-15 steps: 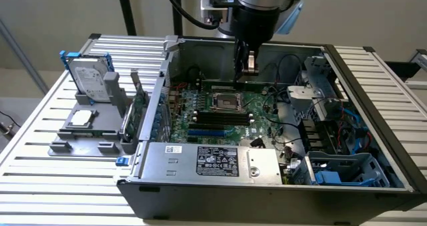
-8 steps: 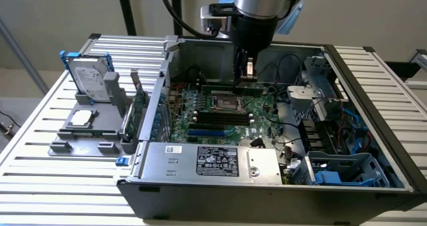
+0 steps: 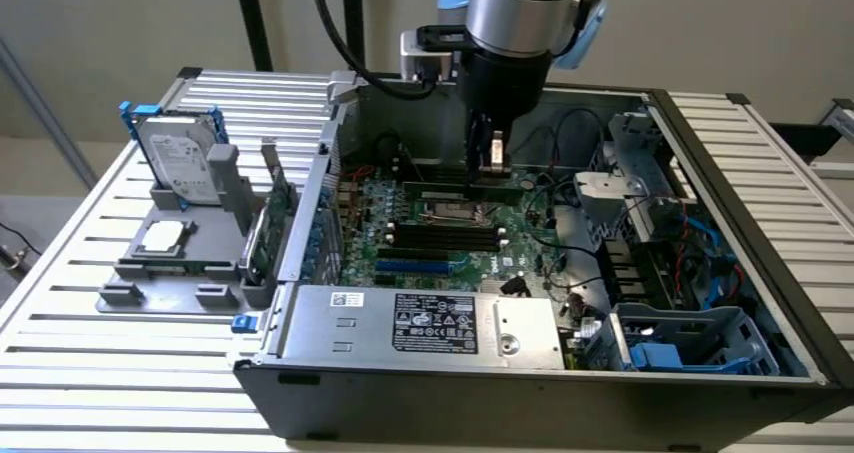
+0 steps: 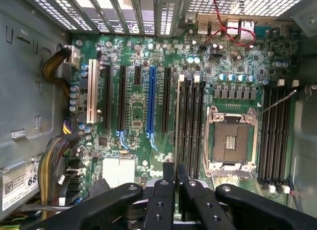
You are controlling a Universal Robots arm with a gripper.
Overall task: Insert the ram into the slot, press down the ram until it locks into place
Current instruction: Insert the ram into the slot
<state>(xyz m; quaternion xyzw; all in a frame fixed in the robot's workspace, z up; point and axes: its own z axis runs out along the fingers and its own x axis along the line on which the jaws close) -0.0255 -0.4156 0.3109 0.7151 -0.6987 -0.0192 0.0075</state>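
The ram (image 4: pixel 177 121) is a thin green stick seen edge-on in the wrist view. It stands along the outermost black slot of a bank of parallel slots (image 4: pixel 190 126), the one farthest from the CPU socket. My gripper (image 4: pixel 176 166) is shut on the ram, whose top edge runs into the narrow gap between the fingers. In the exterior view the gripper (image 3: pixel 490 176) reaches straight down into the open computer case. There the ram (image 3: pixel 447 186) hangs as a green strip in the air above the motherboard. Whether the end clips are locked is not visible.
A CPU socket (image 4: pixel 232 141) sits beside the bank, with a second slot bank (image 4: pixel 277 136) beyond it. A bright-blue slot (image 4: pixel 151 98) and a cable bundle (image 4: pixel 54 160) lie further off. The case walls (image 3: pixel 327 163) and power supply (image 3: pixel 427 323) hem the board in. A hard drive (image 3: pixel 180 158) and a larger green card (image 3: pixel 278 218) stand outside.
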